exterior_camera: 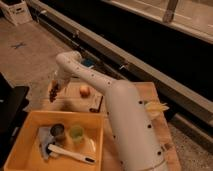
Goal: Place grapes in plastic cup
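My gripper [56, 84] is at the end of the white arm, over the left end of the wooden cutting board [75, 102]. It is shut on the grapes [52, 92], a small dark red-purple bunch that hangs just below the fingers, above the board. The plastic cup [76, 132], small and translucent light green, stands upright in the yellow tray [30, 120] at the front left, below and to the right of the gripper. The white arm runs from the lower right up across the table.
A round reddish-yellow apple [85, 90] lies on the board right of the gripper. The tray also holds a dark metallic cup [57, 131], a white utensil [70, 153] and a cloth. A glass with yellow-green contents [153, 108] stands at the table's right.
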Controlling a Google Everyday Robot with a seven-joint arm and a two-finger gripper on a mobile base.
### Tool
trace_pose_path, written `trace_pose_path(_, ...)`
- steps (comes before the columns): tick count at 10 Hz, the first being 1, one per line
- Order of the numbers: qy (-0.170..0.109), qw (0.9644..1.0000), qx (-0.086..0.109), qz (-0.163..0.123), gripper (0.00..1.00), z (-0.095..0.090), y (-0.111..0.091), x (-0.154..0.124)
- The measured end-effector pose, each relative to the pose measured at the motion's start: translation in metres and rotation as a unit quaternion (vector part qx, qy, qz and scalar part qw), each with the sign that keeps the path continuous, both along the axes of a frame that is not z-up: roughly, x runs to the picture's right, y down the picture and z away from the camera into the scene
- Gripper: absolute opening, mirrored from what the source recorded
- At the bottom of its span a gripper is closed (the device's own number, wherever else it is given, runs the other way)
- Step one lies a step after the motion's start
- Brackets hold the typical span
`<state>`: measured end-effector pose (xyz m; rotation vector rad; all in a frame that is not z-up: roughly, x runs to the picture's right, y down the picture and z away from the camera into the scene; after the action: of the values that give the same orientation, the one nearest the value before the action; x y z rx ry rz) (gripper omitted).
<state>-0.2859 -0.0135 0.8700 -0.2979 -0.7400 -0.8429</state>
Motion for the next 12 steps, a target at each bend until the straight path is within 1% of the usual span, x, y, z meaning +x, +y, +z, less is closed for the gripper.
trace_pose_path(2,0.012,0.9997,0.020,-0.002,0.00,-0.034,-0.009,0.016)
trace_pose_path(3,0.020,0.9994,0.027,0.000,0.00,-0.047,-0.009,0.028)
trace_pose_path(4,0.032,0.9989,0.033,0.007,0.00,-0.067,-0.006,0.046)
trace_pose_path(5,0.046,0.9981,0.036,0.020,0.00,-0.085,0.001,0.063)
trace_pose_path(7,0.066,0.9961,0.032,0.049,0.00,-0.113,0.020,0.091)
trace_pose_path(8,0.082,0.9937,0.023,0.073,0.00,-0.126,0.035,0.115)
trace_pose_path(9,0.092,0.9917,0.016,0.089,0.00,-0.133,0.046,0.127)
trace_pose_path(10,0.101,0.9894,0.004,0.104,0.00,-0.140,0.059,0.138)
trace_pose_path(11,0.103,0.9885,-0.001,0.110,0.00,-0.142,0.065,0.142)
trace_pose_path(12,0.103,0.9885,-0.001,0.111,0.00,-0.142,0.065,0.142)
